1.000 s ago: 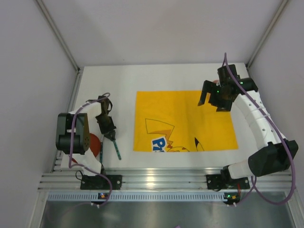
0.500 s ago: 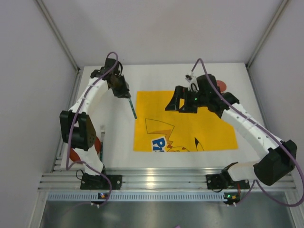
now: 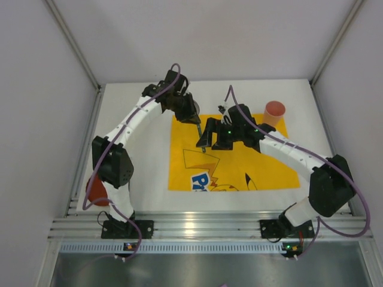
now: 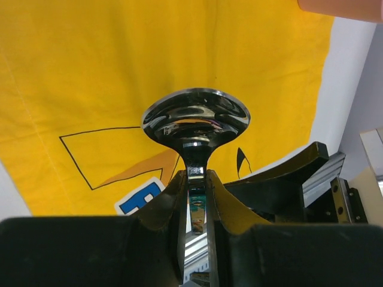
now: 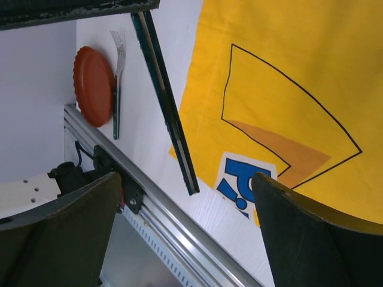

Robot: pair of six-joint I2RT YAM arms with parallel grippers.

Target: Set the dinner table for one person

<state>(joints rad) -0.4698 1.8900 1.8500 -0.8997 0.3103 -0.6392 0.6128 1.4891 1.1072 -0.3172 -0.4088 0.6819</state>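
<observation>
top external: my left gripper (image 3: pixel 192 116) holds the spoon (image 3: pixel 200 134) over the mat (image 3: pixel 251 161) on the table (image 3: pixel 149 164), likely for a handover. left wrist: jaws pinch its neck. right wrist: right gripper (image 5: pixel 185 185) gapes wide, empty, handle just ahead.

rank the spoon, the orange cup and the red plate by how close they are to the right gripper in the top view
1. spoon: held in the left gripper, right beside the right gripper, over the yellow placemat.
2. orange cup: farther right, at the placemat's far right corner.
3. red plate: near left edge of the dinner table.
</observation>
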